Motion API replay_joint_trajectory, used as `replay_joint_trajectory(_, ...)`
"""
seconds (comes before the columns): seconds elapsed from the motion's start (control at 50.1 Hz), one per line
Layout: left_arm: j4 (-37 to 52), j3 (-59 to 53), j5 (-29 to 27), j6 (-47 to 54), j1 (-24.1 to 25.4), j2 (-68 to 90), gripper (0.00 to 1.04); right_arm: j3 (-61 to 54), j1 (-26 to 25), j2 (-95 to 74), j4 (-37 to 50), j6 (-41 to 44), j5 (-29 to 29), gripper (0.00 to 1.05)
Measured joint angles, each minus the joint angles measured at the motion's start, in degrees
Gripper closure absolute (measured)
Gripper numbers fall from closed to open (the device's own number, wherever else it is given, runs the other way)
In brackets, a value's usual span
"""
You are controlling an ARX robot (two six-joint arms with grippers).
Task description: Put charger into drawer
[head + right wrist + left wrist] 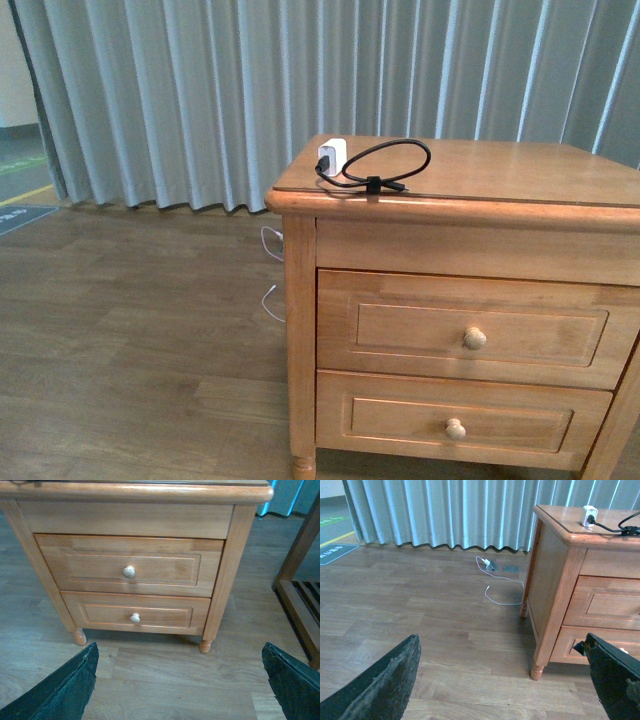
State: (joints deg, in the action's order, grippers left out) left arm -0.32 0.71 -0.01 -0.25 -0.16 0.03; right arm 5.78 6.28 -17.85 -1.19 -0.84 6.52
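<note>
Resting on the nightstand [520, 172] top near its left edge, the charger [332, 157] trails its looped black cable [373, 184] rightward. The upper drawer [415, 330] below is fully closed. Left gripper [502, 647] and right gripper [180, 652] both gape wide, holding nothing.

Pale grey pleated curtains [200, 100] hang to the floor across the back wall, above brown wood-plank flooring [130, 330]. A light-brown wooden nightstand [520, 170] with turned feet stands on the planks, with thin white cables [491, 565] lying on the floor beside it near the curtain. Another wooden frame [295, 550] stands near its other side.
</note>
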Motion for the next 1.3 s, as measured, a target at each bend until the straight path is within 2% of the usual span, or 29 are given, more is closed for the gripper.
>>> replay_joint_trajectory(0.339,0.0,0.0,0.0,0.0,0.0,0.0,0.06,8.0,7.3,-37.7,26.3,-1.1,2.6,0.08)
replay_joint_trajectory(0.698,0.0,0.0,0.0,0.0,0.0,0.0,0.06,22.0,12.3,-69.8,41.0,-2.0,5.2,0.08)
replay_joint_trajectory(0.917,0.0,0.0,0.0,0.0,0.0,0.0,0.06,32.4,12.5,-87.0,44.5,-2.1,6.1,0.08)
replay_joint_trajectory(1.296,0.0,0.0,0.0,0.0,0.0,0.0,0.06,49.6,11.1,-104.2,44.1,-3.7,7.6,0.08)
